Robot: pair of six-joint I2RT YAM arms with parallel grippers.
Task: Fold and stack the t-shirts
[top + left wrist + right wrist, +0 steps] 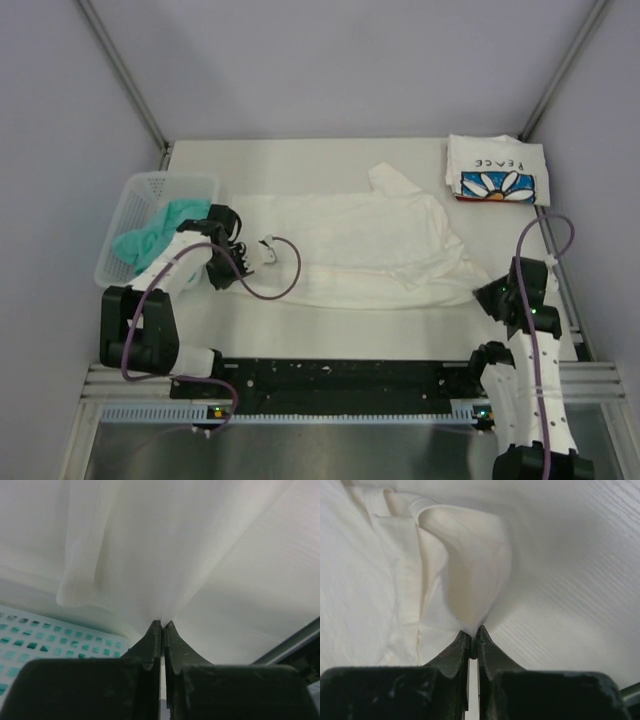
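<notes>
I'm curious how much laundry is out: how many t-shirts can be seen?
3. A large white one is spread across the middle; a folded daisy-print one sits at far right; a teal one is in the basket, which may hide more.

You look into a plain booth: a pale grey back wall (pixel 340 60) and matching side walls (pixel 50 120) close in on a white bench (pixel 300 160). An aluminium strut (pixel 125 75) slants along the left corner and another (pixel 565 70) along the right. A black rail (pixel 340 375) runs along the bench's near edge, a silver slotted profile (pixel 340 408) just below it. The light is soft and even.
</notes>
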